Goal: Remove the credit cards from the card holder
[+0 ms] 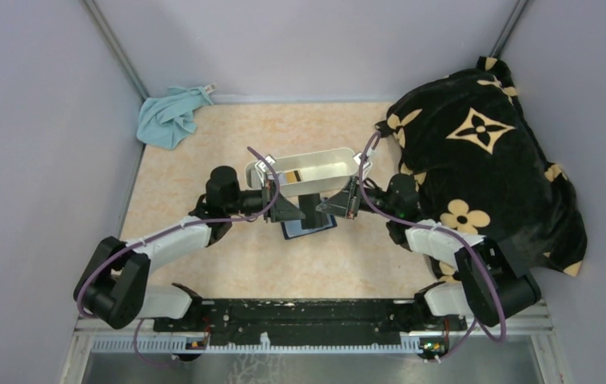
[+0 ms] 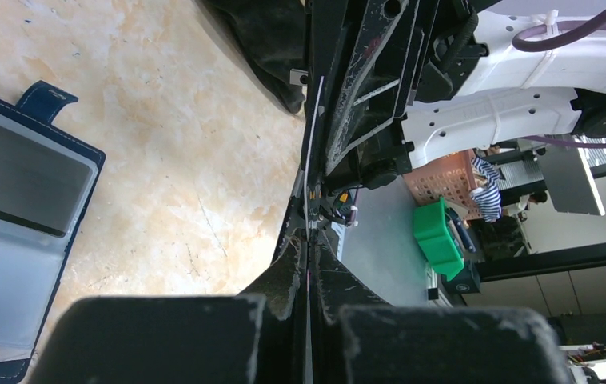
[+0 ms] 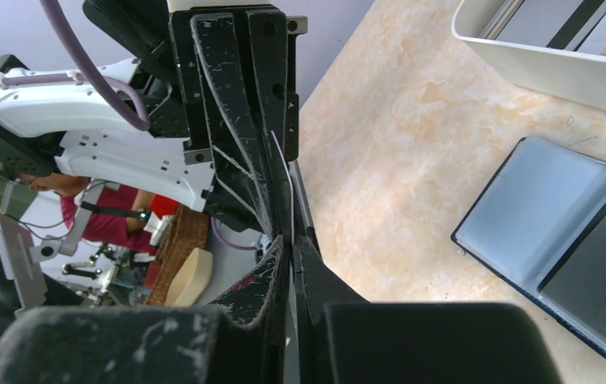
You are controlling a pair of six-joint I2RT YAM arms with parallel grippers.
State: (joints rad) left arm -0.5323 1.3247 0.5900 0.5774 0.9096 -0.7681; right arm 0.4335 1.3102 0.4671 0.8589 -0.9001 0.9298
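Observation:
The card holder (image 1: 308,227) lies open on the table, navy outside with a pale blue inside; it shows at the left of the left wrist view (image 2: 12,264) and at the right of the right wrist view (image 3: 540,208). A dark credit card (image 2: 12,172) sits in its slot (image 3: 604,272). Just above the holder my two grippers meet tip to tip. The left gripper (image 2: 309,244) is shut on a thin credit card (image 2: 314,144) seen edge-on. The right gripper (image 3: 292,244) is shut on the opposite end of that same card (image 3: 284,172).
A long white tray (image 1: 340,154) with flat cards in it stands just behind the grippers, its wall at the top of the right wrist view (image 3: 540,72). A teal cloth (image 1: 170,116) lies at the back left. A black flowered blanket (image 1: 484,160) fills the right side.

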